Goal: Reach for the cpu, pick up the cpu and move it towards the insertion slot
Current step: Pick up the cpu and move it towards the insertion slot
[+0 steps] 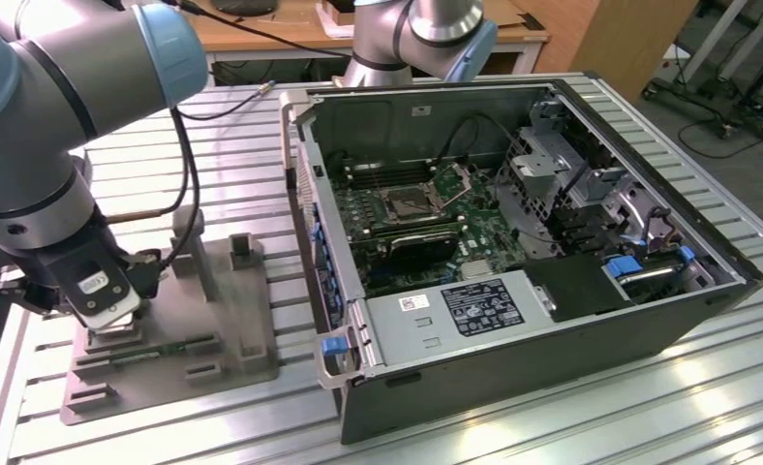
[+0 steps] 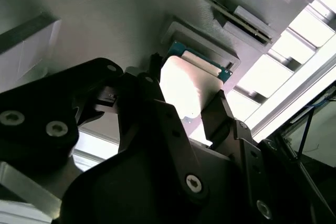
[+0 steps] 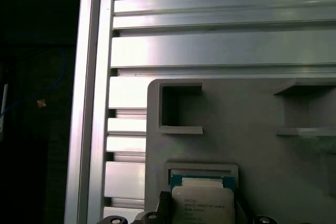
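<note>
The cpu is a small silver-topped square with a green rim, lying in a raised pocket of the grey fixture on the exterior view's left. My gripper is down over that pocket. In the second wrist view its two black fingers stand against opposite edges of the chip, shut on it. The first wrist view shows the cpu inside its pocket frame, with a dark fingertip at its edge. The insertion slot is a square socket with its metal lid plate raised, on the green board inside the open computer case.
The open computer case lies on the slatted metal table, to the exterior view's right of the fixture. A thin green circuit strip sits in the fixture near my gripper. Upright grey posts rise from the fixture. A black cable hangs beside my arm.
</note>
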### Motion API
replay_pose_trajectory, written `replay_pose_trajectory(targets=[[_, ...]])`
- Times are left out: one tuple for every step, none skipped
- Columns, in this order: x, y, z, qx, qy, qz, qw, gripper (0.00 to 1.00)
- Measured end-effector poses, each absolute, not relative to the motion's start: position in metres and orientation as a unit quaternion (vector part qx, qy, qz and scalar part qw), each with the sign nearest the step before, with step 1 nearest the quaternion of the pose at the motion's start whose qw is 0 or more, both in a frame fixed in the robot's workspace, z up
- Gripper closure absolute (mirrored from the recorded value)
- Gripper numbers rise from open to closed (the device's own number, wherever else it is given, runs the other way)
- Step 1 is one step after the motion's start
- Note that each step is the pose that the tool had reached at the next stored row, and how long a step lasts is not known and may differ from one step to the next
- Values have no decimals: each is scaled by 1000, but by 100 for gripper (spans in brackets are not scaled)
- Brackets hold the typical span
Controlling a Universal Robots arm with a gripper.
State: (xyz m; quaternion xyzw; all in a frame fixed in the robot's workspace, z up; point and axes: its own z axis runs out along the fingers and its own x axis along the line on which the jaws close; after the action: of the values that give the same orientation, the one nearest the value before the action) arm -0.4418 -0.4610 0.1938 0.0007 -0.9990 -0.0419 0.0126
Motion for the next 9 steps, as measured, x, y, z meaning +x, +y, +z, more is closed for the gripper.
replay_pose_trajectory(targets=[[-442,-461,195,1,-999,-42,13,45],[-442,-461,196,1,-999,-42,13,45],[-442,-461,197,1,-999,-42,13,45],[-442,-461,197,1,-999,-42,13,45],[-442,-461,198,1,-999,-42,13,45],[-442,-461,198,1,-999,-42,12,45],[-442,-461,198,1,-999,-42,13,45],[-442,-461,198,1,-999,-42,13,45],[-442,-461,198,1,-999,-42,13,45]])
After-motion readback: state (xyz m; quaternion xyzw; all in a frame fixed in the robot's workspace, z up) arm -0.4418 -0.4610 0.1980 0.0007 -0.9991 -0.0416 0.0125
